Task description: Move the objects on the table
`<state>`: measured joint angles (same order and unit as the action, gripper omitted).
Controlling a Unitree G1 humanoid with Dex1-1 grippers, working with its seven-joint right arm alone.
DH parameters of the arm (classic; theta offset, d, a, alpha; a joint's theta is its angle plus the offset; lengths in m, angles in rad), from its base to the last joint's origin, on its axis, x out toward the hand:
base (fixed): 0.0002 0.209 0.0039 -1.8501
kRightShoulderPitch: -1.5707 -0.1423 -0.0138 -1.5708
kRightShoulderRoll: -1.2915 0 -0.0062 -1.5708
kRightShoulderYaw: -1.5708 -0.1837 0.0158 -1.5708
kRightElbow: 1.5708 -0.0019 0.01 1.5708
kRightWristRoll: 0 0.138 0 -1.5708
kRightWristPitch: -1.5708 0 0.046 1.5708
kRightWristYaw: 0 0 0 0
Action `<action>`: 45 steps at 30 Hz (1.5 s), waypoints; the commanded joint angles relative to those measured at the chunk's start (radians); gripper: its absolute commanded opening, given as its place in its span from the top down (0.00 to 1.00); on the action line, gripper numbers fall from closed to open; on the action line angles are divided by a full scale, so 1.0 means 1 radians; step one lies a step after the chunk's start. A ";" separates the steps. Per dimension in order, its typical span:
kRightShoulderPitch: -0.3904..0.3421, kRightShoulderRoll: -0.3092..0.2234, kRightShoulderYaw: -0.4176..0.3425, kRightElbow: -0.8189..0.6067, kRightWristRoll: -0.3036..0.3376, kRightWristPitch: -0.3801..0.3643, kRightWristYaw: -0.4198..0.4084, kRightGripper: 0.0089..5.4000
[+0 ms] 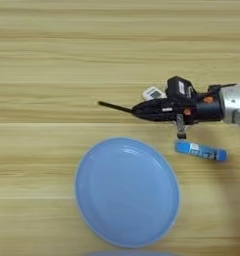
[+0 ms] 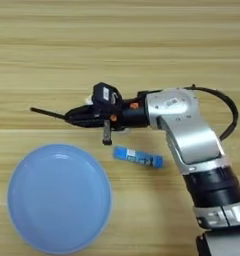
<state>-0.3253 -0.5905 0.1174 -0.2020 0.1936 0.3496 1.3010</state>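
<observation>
Right gripper [image 2: 74, 118], frame centre, reaches toward frame left; thin black stick [image 1: 114, 107] juts from its tip. Pinching it, above the table. Stick looks light, stiff, slippery; grip mid-shaft. White remote [image 1: 153, 93] mostly hidden behind. Blue tube [image 2: 138, 157] just below. Light-blue plate [image 1: 127, 192] lower left.

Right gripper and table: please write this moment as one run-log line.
right gripper: above table, beside white remote | thin black stick: at fingertips | blue tube: lying near gripper | light-blue plate: empty
</observation>
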 commanded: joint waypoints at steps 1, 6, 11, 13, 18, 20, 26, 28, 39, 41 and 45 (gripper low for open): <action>0.027 -0.050 0.001 -0.114 0.023 0.021 -0.032 0.95; 0.103 -0.071 0.048 -0.144 0.005 0.024 -0.033 0.95; 0.128 -0.087 0.087 -0.139 -0.021 0.002 -0.035 0.95; 0.135 -0.092 0.103 -0.129 -0.036 -0.011 -0.037 0.95; 0.149 -0.093 0.148 -0.091 -0.078 -0.040 -0.047 0.95; 0.146 -0.085 0.165 -0.065 -0.092 -0.053 -0.051 0.95; 0.137 -0.066 0.209 0.007 -0.145 -0.106 -0.073 0.95; 0.131 -0.061 0.215 0.024 -0.152 -0.117 -0.076 0.95; 0.099 -0.029 0.228 0.043 -0.162 -0.102 -0.080 0.80; 0.093 -0.027 0.218 0.025 -0.145 -0.081 -0.077 0.75; 0.080 -0.022 0.196 0.004 -0.114 -0.044 -0.075 0.65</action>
<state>-0.1783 -0.6034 0.3590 -0.1528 0.0464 0.2994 1.2527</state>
